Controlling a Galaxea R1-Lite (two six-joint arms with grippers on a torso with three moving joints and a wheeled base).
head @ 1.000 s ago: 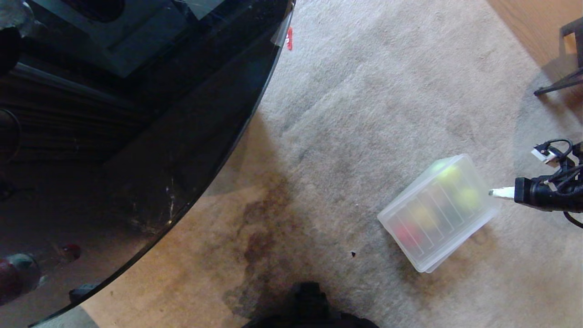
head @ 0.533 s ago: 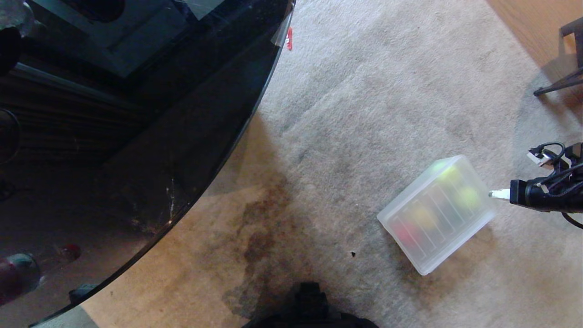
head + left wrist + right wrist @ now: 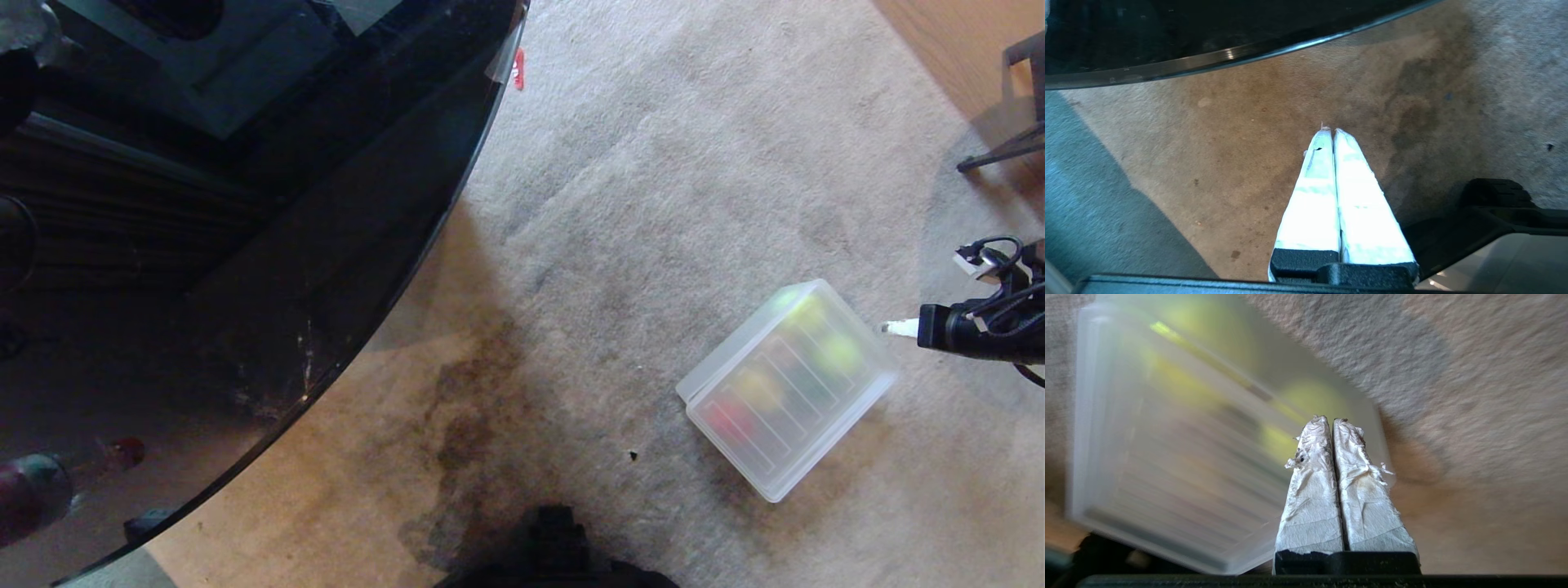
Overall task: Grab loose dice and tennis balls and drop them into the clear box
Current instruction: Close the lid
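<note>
Since a second ago: clear box (image 3: 790, 390) nudged a little, its near corner swung slightly toward the bottom of the head frame and its right end shifted outward, with the ribbed lid (image 3: 775, 400) seated on top. Right gripper (image 3: 888, 328) drawn back to the right edge of the frame, now just clear of the box's right corner rather than at its wall, jaws pressed fully together and holding nothing. Probably a closing or squaring push on the lid just finished, which would put the task at or near its end. Inside the box, seen dimly through the frosted plastic: two yellow-green tennis balls (image 3: 837, 353) toward the upper right end, a yellow die (image 3: 758, 387) near the middle, a red die (image 3: 725, 420) toward the lower left end. Beige and dark green dice not made out through the lid, so cannot tell whether inside. No loose dice or balls visible on the carpet (image 3: 637, 212) in the head frame. Left gripper (image 3: 1329, 131) parked over a stained patch of carpet beside the dark glass table (image 3: 245, 204), jaws likewise shut and empty.
</note>
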